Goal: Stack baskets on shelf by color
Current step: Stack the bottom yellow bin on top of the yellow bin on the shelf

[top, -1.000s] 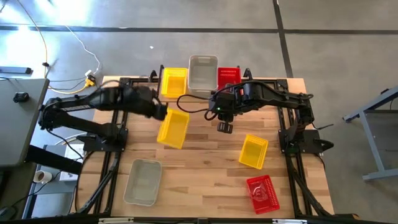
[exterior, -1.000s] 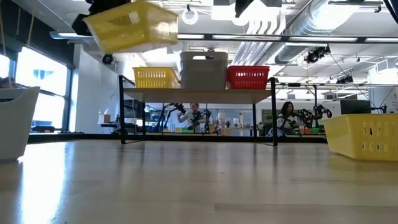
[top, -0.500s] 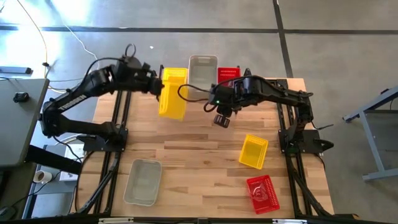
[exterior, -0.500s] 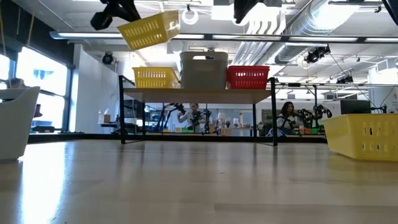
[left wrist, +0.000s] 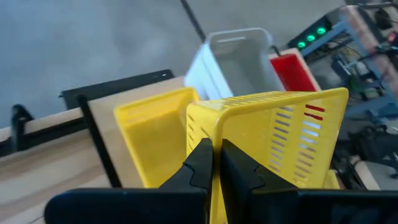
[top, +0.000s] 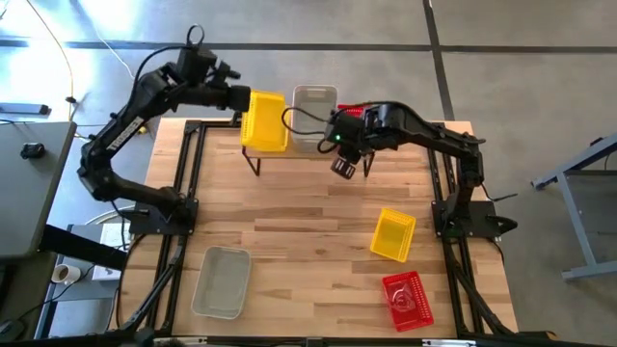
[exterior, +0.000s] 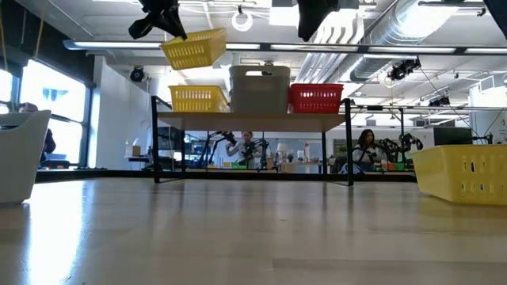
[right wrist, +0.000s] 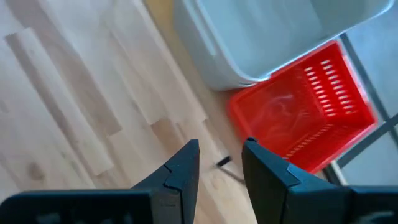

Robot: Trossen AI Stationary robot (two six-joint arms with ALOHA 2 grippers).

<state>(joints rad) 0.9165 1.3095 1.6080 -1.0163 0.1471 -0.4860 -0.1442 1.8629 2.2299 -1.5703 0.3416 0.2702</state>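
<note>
While the table point(top: 308, 207) spreads wide below me, what matters is up at the shelf point(exterior: 253, 120): my left hand point(left wrist: 214, 163) is clamped on the rim of a yellow basket point(exterior: 192, 49), carrying it tilted in the air directly above the yellow basket already on the shelf point(exterior: 198, 98). I judge the next move is straight down, long sides lined up, to nest them. My right hand point(right wrist: 219, 163), fingers slightly parted and holding nothing, hangs near the red basket on the shelf point(right wrist: 305, 106).

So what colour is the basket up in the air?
Yellow basket, clearest in the low view.
</note>
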